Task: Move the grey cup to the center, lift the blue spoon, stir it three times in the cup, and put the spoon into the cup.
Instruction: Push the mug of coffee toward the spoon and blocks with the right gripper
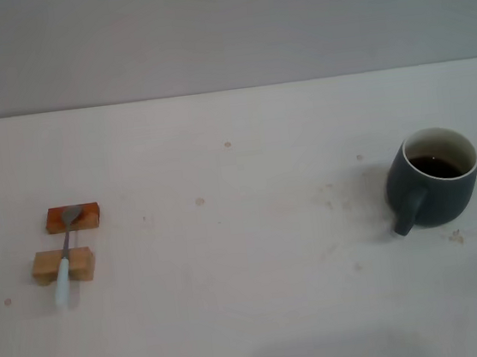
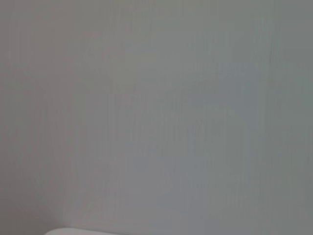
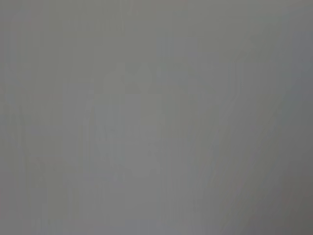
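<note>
The grey cup (image 1: 432, 179) stands upright on the right side of the white table, its loop handle turned toward the front left and dark liquid inside. Far to the left lies the blue spoon (image 1: 65, 261), its metal bowl resting on a reddish wooden block (image 1: 73, 218) and its pale handle laid across a lighter wooden block (image 1: 62, 266). Neither gripper appears in the head view. Both wrist views show only a plain grey surface.
The white table (image 1: 239, 256) runs back to a grey wall. A few small brownish specks dot the tabletop near the middle and beside the cup. A dim shadow lies at the front edge.
</note>
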`<move>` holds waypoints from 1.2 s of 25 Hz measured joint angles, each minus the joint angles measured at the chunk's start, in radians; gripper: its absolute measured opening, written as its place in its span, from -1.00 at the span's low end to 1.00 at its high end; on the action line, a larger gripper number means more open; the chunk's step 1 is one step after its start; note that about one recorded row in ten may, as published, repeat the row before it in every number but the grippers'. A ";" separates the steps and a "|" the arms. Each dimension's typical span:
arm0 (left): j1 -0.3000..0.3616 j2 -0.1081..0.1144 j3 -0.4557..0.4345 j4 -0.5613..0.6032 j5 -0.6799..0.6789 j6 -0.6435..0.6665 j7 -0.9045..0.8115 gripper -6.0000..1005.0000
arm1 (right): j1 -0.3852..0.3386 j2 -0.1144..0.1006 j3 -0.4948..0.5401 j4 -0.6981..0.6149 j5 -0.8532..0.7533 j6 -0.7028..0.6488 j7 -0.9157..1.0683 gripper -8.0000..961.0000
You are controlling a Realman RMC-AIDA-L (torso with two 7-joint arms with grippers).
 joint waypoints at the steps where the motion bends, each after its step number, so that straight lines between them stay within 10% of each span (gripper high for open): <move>1: 0.004 0.000 0.006 0.001 0.000 0.000 -0.001 0.56 | 0.001 0.000 -0.001 -0.001 0.000 0.000 0.000 0.55; 30: -0.004 0.002 0.008 0.007 0.000 0.002 -0.002 0.56 | 0.019 0.003 -0.008 -0.047 0.000 -0.007 0.005 0.54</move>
